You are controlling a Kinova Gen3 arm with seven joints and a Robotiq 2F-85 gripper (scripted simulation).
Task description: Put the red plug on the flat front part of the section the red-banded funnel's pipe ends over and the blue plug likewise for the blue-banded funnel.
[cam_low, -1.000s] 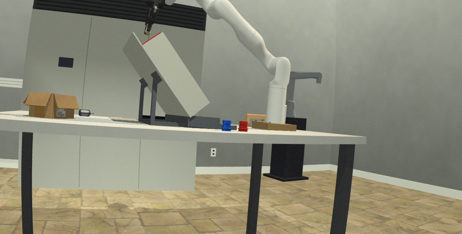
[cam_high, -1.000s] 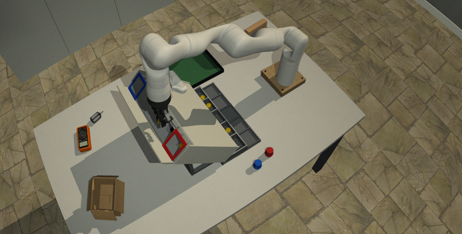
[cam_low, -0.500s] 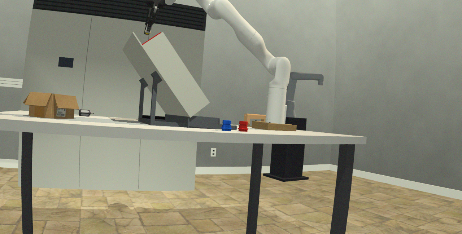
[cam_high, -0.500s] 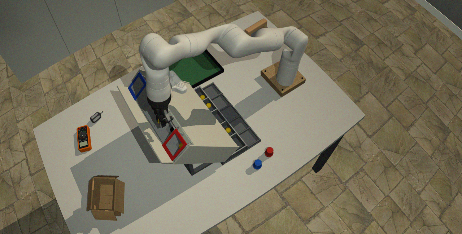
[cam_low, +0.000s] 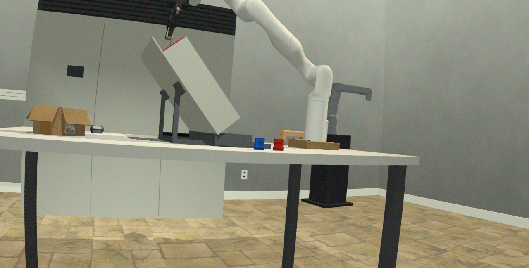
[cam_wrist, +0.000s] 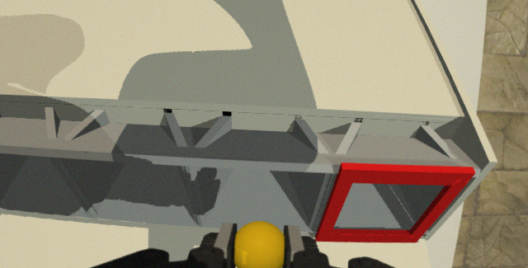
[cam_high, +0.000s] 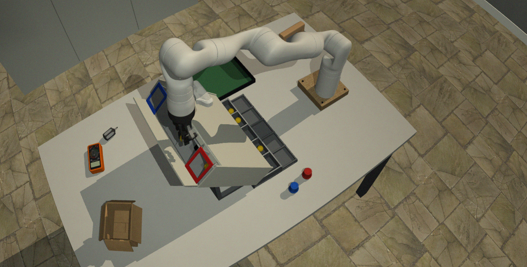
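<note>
My gripper [cam_wrist: 259, 244] is shut on a yellow marble [cam_wrist: 258, 244] and hangs above the row of funnels at the top of the tilted cream cover [cam_high: 225, 136]. The red-banded funnel [cam_wrist: 393, 202] is just to the right of the marble in the wrist view; it also shows in the top view [cam_high: 199, 164]. The blue-banded funnel [cam_high: 156, 97] is at the other end of the row. The red plug [cam_high: 306, 172] and the blue plug [cam_high: 293, 187] stand on the table in front of the grey sectioned tray [cam_high: 260, 133], where three marbles lie.
A green-bottomed tray [cam_high: 222, 75] lies behind the cover. An open cardboard box [cam_high: 119, 224], an orange multimeter [cam_high: 95, 157] and a small dark object [cam_high: 109, 133] sit at the table's left. A wooden block [cam_high: 291, 30] lies behind the arm's base [cam_high: 323, 90].
</note>
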